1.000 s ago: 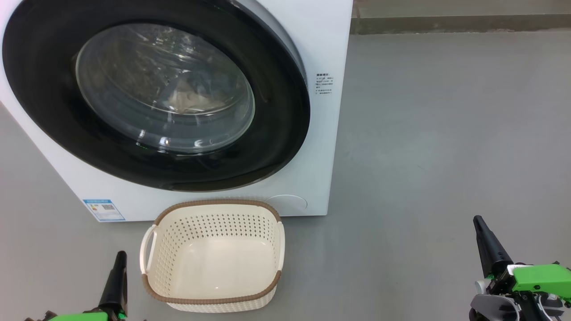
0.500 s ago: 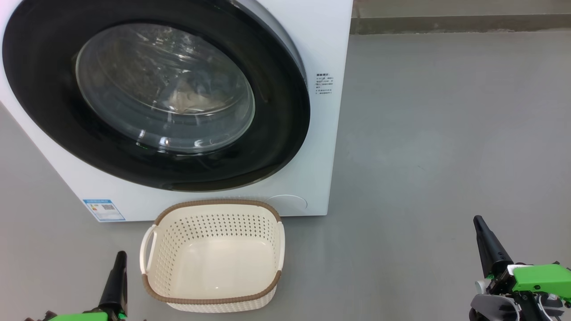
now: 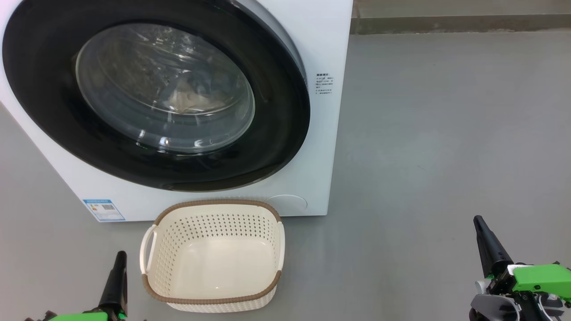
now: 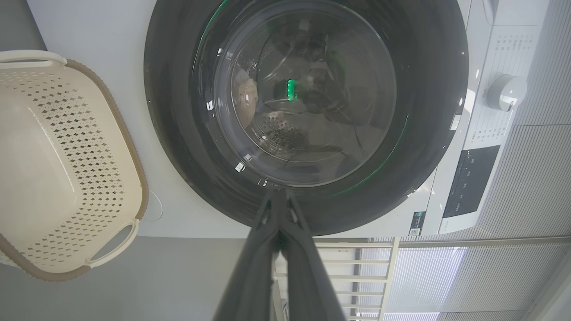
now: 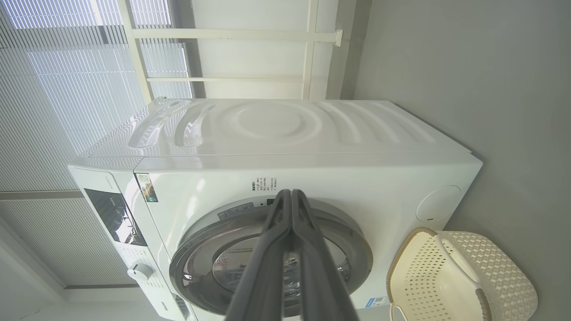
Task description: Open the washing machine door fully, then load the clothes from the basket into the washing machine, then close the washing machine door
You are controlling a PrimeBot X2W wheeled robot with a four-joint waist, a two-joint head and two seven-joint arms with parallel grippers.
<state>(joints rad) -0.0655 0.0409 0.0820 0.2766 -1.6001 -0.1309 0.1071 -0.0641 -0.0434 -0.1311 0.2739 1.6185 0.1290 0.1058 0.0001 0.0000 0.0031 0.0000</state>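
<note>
The washing machine [image 3: 328,49] fills the upper left of the head view, and its door [image 3: 276,133] lies shut against the front. Behind the glass a dim heap of cream and bluish fabric, the clothes [image 3: 192,100], rests in the drum. On the floor in front stands the basket [image 3: 214,203], with nothing in it. My left gripper [image 3: 119,257] is shut, low at the basket's left. My right gripper [image 3: 479,221] is shut, far off to the right. In the left wrist view the left gripper [image 4: 277,194] points at the door [image 4: 178,133]. The right gripper [image 5: 291,194] points at the machine [image 5: 290,133].
Bare grey floor [image 3: 446,133] stretches to the right of the machine up to a wall base [image 3: 459,22]. A blue label sticker [image 3: 103,209] sits low on the machine's front. The control panel and a dial [image 4: 506,91] are beside the door.
</note>
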